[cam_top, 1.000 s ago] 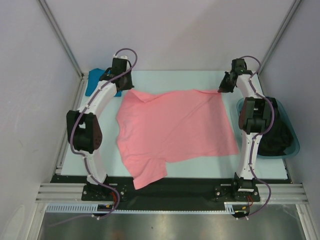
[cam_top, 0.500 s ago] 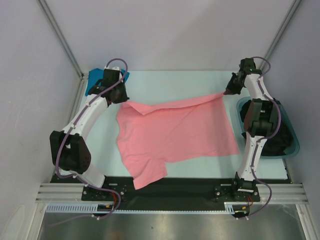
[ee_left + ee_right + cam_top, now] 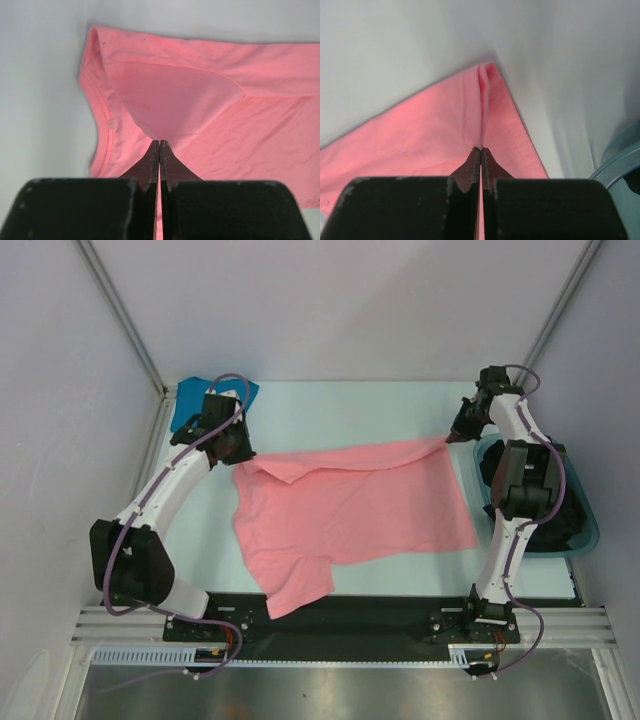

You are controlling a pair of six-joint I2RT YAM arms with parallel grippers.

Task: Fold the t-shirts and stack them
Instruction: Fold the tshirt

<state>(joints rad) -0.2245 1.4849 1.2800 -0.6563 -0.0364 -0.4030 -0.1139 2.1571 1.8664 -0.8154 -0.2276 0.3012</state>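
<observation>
A salmon pink t-shirt lies spread across the table, its far edge lifted and folded toward me. My left gripper is shut on the far-left corner of that shirt, near a sleeve hem. My right gripper is shut on the far-right corner; fabric is pinched between its fingertips. Behind the left arm, at the far-left corner of the table, lies a bright teal-blue t-shirt, partly hidden by the arm.
A translucent teal plastic tub holding dark cloth stands at the right edge, beside the right arm; its rim shows in the right wrist view. Grey walls enclose the table on three sides.
Both grippers have drawn the shirt's far edge toward me, folding it over the body. The left arm has swung out to the left; the right gripper has shifted slightly rightward.
</observation>
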